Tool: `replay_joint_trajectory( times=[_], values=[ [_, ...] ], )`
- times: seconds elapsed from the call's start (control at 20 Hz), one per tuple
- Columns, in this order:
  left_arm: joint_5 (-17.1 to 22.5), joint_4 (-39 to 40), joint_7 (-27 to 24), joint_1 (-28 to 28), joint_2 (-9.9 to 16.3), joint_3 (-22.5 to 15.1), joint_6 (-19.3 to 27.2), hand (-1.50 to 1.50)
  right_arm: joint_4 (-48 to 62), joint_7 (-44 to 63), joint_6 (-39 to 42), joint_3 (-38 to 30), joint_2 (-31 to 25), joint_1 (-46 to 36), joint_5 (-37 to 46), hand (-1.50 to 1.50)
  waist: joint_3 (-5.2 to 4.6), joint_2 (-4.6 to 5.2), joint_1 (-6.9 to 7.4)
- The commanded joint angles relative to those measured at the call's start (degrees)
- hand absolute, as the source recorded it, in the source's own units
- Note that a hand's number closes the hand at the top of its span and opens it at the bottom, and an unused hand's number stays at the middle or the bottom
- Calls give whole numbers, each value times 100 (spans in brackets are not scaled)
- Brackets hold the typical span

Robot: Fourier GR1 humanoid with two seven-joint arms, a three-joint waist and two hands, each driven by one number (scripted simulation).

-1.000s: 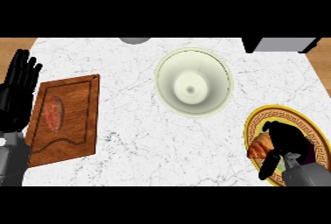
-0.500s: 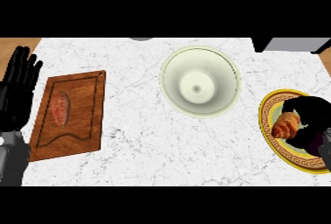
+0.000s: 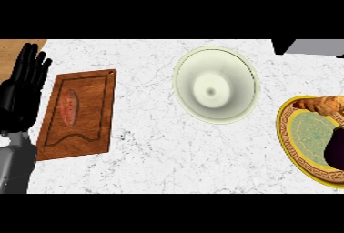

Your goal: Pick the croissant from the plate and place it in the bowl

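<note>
**A:** What is shown at this moment?

**B:** A white marble counter (image 3: pixel 168 154) is seen from above. A dark purple item is visible, at the view's right edge, over the near half of a gold-rimmed plate (image 3: pixel 285 136). The right hand is out of view.

**A:** And where is the croissant?

**B:** The croissant (image 3: pixel 324 104) is seen held up above the plate's far edge by the right hand, which is out of view. The contact between the two is not seen. The pale bowl (image 3: pixel 232 107) is placed well off to the plate's left and a little beyond it, with nothing inside.

**A:** What has changed?

**B:** Half a second ago the croissant was gripped in the right hand over the plate. Now it is raised, and the hand is out of view.

**A:** What is meant by that for the task?

**B:** It is judged that the croissant has been lifted. The croissant is probably held, so no fresh reach towards the plate's far edge would be needed before any carry to the bowl.

**A:** Anything else?

**B:** The left hand (image 3: pixel 23 91) is rested at the view's left edge, released, fingers up. Just to its right, a wooden board (image 3: pixel 91 132) bearing a reddish item (image 3: pixel 68 105) is seen.
</note>
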Motion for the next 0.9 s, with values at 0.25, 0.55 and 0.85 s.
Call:
replay_joint_trajectory(
  times=[0.25,0.55,0.85],
  values=[
    [-122,84,-12,-130,-95,-139,55,0,1537,-2700,-48,-719,-566,-1168,-751,150,-23,-57,-33],
    [-134,222,-139,-42,-50,-48,23,0,2324,-3120,1109,-801,-545,-2419,-1165,150,-50,-94,24],
    [-176,234,-82,-1,-115,-63,108,0,2560,-2804,2094,-536,-275,-3207,-1508,150,-61,-152,-91]
  ],
)
